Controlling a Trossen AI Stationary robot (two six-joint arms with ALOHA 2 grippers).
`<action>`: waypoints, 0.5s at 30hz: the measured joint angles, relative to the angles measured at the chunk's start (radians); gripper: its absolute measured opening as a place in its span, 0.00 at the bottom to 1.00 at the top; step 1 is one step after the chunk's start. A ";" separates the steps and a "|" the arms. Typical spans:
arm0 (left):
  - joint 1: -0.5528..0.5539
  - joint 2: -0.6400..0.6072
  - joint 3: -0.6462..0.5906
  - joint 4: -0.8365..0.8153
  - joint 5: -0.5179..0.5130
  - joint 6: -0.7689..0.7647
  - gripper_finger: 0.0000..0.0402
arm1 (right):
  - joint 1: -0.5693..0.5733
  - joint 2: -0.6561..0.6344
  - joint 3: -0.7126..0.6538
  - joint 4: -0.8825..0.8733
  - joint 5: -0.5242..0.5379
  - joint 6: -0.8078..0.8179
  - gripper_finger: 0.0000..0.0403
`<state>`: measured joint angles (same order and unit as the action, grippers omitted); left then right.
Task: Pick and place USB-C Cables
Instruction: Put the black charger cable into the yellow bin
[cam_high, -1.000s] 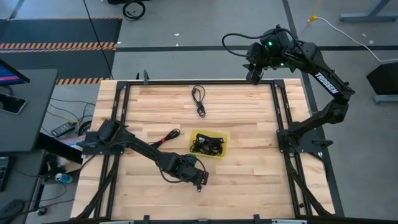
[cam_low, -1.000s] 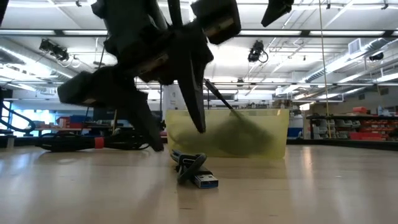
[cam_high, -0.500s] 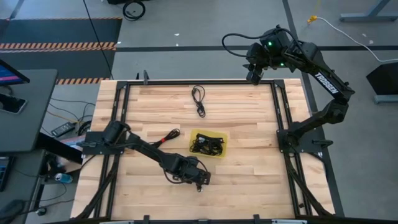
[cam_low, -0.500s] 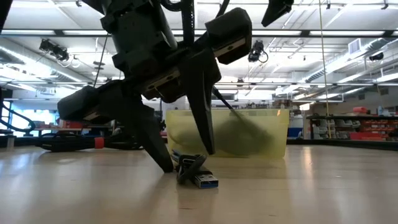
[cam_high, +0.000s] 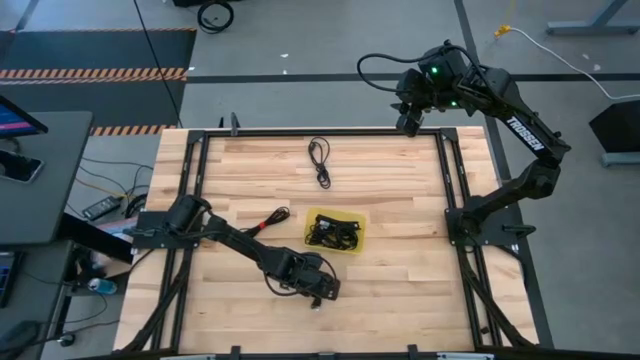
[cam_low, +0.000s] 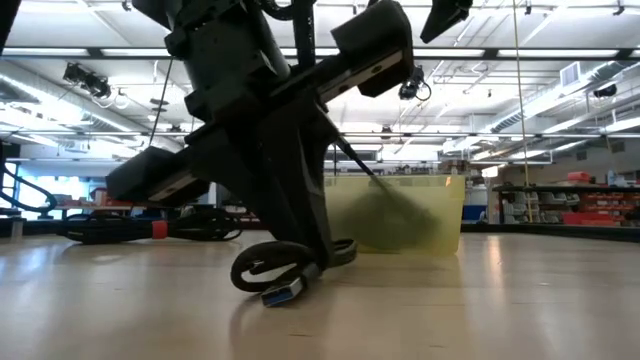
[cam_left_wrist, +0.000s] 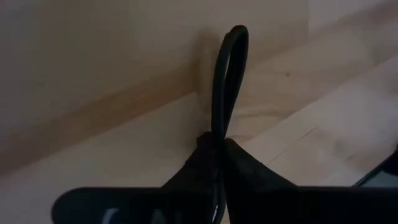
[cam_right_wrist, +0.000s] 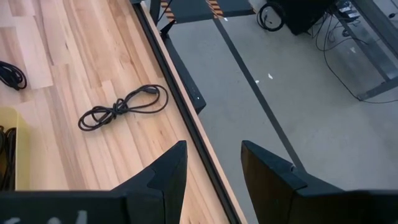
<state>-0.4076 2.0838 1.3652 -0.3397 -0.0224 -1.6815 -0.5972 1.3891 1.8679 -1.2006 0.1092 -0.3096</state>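
Note:
My left gripper (cam_high: 320, 293) is down at the table's near middle, shut on a short black USB-C cable (cam_low: 268, 272) with a silver plug (cam_low: 283, 292). In the left wrist view a loop of the cable (cam_left_wrist: 227, 74) sticks out past the fingertips. A yellow bin (cam_high: 351, 222) just beyond it holds several coiled cables (cam_high: 331, 232). One cable (cam_high: 320, 160) lies flat near the far edge, and another with a red tie (cam_high: 268, 219) lies left of the bin. My right gripper (cam_right_wrist: 214, 167) waits open, high over the far right edge. My left gripper pinches the bundled cable near its middle (cam_left_wrist: 217, 144) between its two fingers (cam_low: 312, 225). The fingers slant steeply down from the table's left side. A loop (cam_low: 255, 268) bulges out on one side, and the plug end (cam_low: 283, 292) rests on the wood.
The black frame rails (cam_high: 447, 180) run along the table's sides and far edge. Bare wood lies right of the bin (cam_high: 410, 250) and across the near right part. The left arm's links (cam_high: 230, 238) stretch low over the near left of the table.
My left gripper has sunk a little onto the cable and shut on it. The cable, which lay in a small heap with its plug pointing right in the low view, is now squeezed into a loop, and the plug has shifted left.

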 joint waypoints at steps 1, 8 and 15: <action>0.000 -0.001 0.008 0.000 -0.002 0.014 0.03 | 0.000 0.000 0.000 -0.001 0.000 0.000 0.39; -0.015 -0.016 0.334 -0.253 -0.086 0.230 0.03 | 0.000 0.000 0.000 -0.006 0.000 0.000 0.39; -0.038 -0.019 0.860 -0.787 -0.432 0.515 0.03 | 0.000 0.000 0.000 -0.006 0.000 0.002 0.39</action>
<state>-0.4458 2.0649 2.2252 -1.1262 -0.4546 -1.1665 -0.5972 1.3891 1.8679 -1.2064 0.1097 -0.3073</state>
